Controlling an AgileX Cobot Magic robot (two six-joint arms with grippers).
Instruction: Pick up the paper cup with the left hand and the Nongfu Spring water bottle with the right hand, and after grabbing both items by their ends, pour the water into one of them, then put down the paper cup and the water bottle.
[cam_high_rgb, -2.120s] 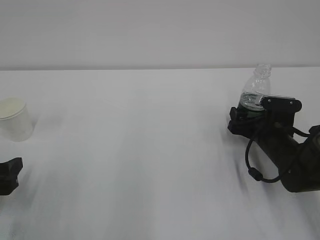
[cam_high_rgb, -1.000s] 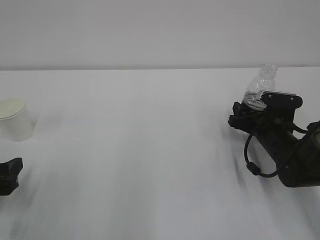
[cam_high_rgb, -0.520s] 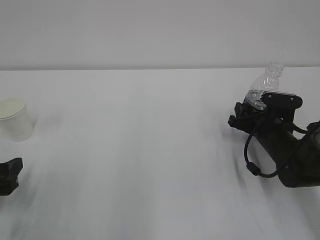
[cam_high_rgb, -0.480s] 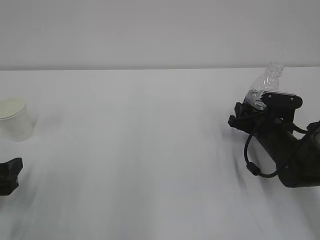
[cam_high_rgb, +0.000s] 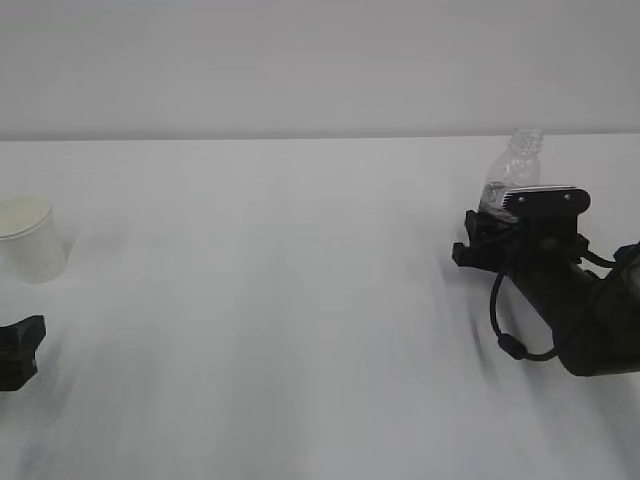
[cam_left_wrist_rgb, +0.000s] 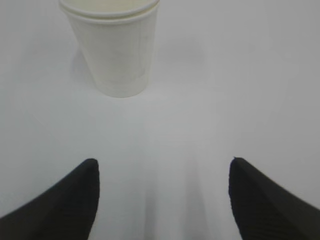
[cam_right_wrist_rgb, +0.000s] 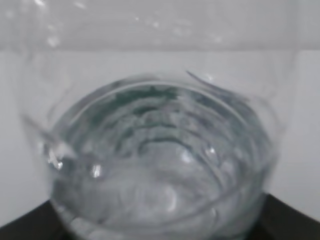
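Setting is looking like a robot test bench, probably in a lab: a bare white table (cam_high_rgb: 300, 300) is running back to a plain pale wall (cam_high_rgb: 300, 60), and two black robot arms (cam_high_rgb: 570, 310) are working over it.

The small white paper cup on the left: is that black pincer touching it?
Apart. The left wrist view shows bare table between the white paper cup and the open left pincer.
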